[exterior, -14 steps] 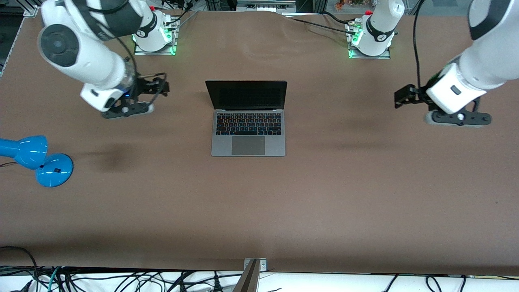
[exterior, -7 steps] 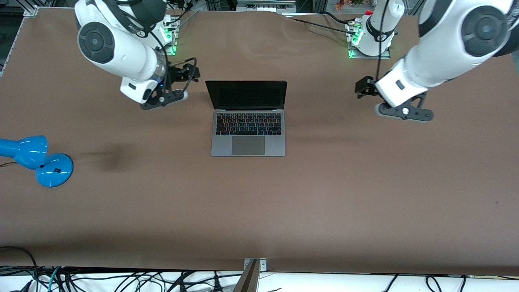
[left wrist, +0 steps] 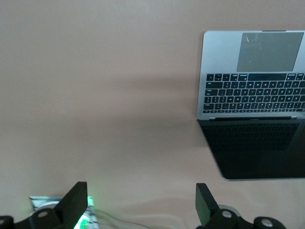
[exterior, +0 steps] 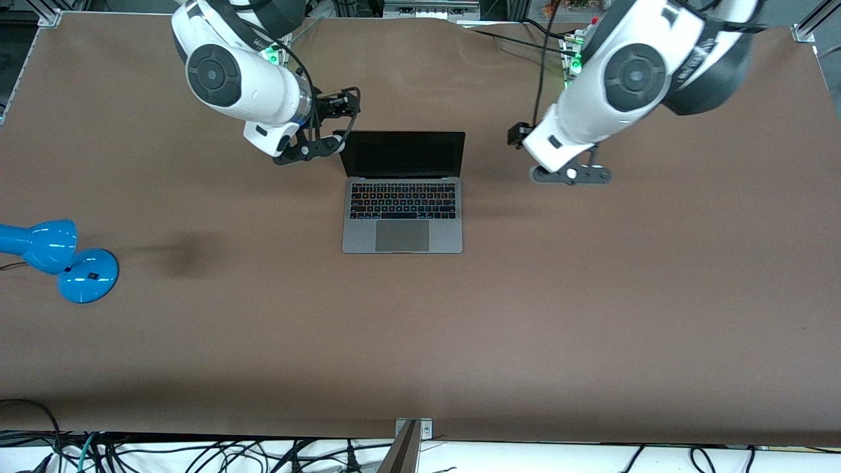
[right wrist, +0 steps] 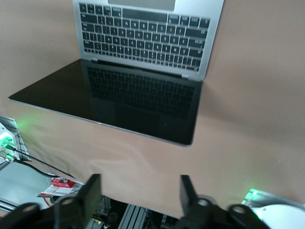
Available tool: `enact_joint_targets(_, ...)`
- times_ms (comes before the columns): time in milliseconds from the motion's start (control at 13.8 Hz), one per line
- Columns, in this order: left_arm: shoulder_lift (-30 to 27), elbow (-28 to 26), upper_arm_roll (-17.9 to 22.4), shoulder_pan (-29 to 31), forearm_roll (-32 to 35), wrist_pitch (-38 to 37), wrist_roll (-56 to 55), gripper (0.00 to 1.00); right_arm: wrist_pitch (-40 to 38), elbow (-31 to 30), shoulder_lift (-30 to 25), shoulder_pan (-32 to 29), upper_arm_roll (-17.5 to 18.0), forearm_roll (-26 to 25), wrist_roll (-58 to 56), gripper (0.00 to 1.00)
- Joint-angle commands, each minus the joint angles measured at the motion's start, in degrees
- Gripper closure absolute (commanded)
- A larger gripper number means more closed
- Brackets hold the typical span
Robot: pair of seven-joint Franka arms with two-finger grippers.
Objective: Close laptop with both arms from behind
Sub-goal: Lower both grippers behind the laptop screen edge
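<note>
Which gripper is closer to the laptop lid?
The right gripper, beside the laptop lid's edge; the left gripper hangs clearly apart from it.

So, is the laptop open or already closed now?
Open. The laptop has its lid raised, with the dark screen, keyboard and trackpad all showing.
</note>
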Motion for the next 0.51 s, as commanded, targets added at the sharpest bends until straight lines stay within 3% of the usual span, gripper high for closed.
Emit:
enact_joint_targets(0,-1.28,-5.58,-4.84,0.5,-2.15,5.32,-7.13,0.0,0.68,-3.44,-0.18,0.35,0.2,3.29,1.7,0.72)
enact_joint_targets(145,-1.28,-9.09,-8.44,0.5,-2.24,9.36,-10.47,0.0,0.42,-4.59,-0.18,0.35,0.2,3.39,1.7,0.87)
enact_joint_targets(435,-0.66,-13.49,-12.23,0.41,-5.64,14.21,-15.41,0.0,-0.11,-6.96,0.7,0.44,0.46,4.18,1.61,0.91)
